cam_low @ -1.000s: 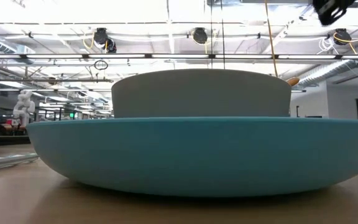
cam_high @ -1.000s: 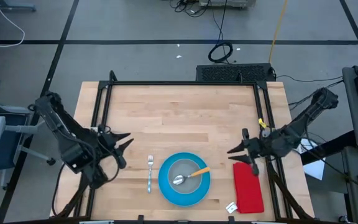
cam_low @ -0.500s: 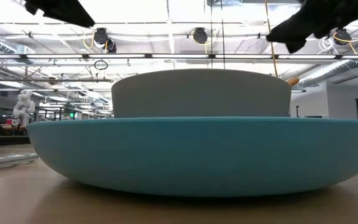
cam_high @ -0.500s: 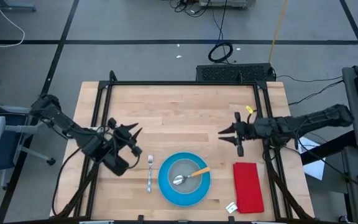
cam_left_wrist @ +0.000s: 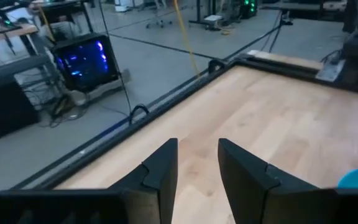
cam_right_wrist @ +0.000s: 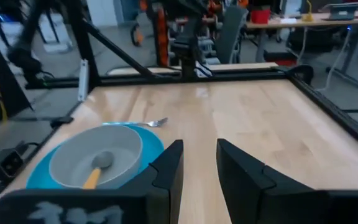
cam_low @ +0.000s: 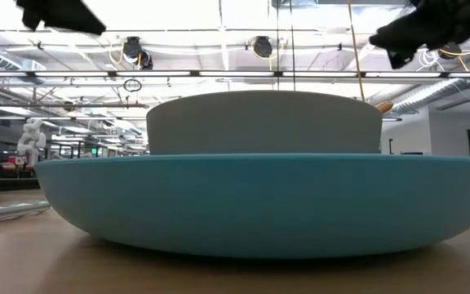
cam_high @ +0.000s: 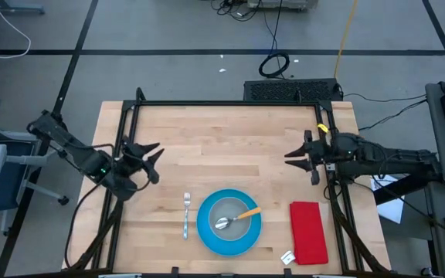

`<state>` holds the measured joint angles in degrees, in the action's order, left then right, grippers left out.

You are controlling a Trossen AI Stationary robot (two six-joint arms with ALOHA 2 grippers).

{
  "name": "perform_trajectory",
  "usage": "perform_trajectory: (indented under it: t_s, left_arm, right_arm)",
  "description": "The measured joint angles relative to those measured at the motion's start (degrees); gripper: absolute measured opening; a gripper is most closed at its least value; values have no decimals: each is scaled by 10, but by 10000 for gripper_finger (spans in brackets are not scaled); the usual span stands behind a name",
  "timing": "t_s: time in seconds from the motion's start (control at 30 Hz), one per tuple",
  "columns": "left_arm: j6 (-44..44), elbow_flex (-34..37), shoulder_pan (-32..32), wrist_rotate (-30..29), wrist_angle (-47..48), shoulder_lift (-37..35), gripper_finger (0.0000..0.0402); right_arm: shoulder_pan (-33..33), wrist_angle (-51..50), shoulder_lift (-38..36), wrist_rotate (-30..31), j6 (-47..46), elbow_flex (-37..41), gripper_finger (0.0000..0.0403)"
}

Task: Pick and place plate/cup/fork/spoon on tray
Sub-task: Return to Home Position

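The bright-blue plate (cam_high: 207, 233) lies flat on the wooden table near its front edge. The pale-grey cup (cam_high: 224, 208) stands on the plate. The spoon (cam_high: 238, 217) lies in the cup, its orange handle leaning on the cup's rim. The silvery fork (cam_high: 186, 214) lies on the table just left of the plate. My left gripper (cam_high: 153, 161) is open and empty, left of and beyond the fork. My right gripper (cam_high: 300, 166) is open and empty, beyond the red cloth. The right wrist view shows the cup (cam_right_wrist: 79, 154), the spoon (cam_right_wrist: 96, 169) and the fork (cam_right_wrist: 151, 123).
A red rectangular cloth (cam_high: 309, 232) lies right of the plate, with a small white tag (cam_high: 287, 258) at its near corner. Black frame rails (cam_high: 230, 103) run along the table's left, far and right sides. Bare wood (cam_high: 222, 147) lies between the grippers.
My left gripper has gone toward the far edge, swinging right and then back left. My right gripper has gone from beside the red cloth toward the far edge, with its arm now lying more level. Both have stayed open. The plate, cup, spoon and fork have not moved.
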<state>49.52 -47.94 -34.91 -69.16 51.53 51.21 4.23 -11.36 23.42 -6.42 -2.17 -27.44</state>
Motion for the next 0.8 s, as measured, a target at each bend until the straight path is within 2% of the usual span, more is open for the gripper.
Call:
perform_trajectory:
  t_s: [0.13,0.2,0.33,0.47,0.53,0.67,0.8]
  left_arm:
    - [2,102,-20,-3,-97,-45,122]
    - [-27,147,-26,-3,-170,-67,122]
    - [-181,215,-30,33,-358,-99,122]
    - [-381,281,-22,142,-560,-119,122]
    - [-443,312,-4,190,-647,-129,122]
    - [-475,363,53,256,-711,-151,122]
    - [-469,383,124,323,-713,-171,122]
  right_arm:
    - [0,49,-63,-21,-30,66,84]
    - [0,96,-92,-52,-44,99,84]
    - [0,151,-134,-91,-66,139,84]
    - [0,150,-157,-94,-74,155,84]
    - [0,150,-163,-112,-74,157,84]
    - [0,165,-173,-171,-82,158,84]
    - [0,158,-184,-208,-97,158,84]
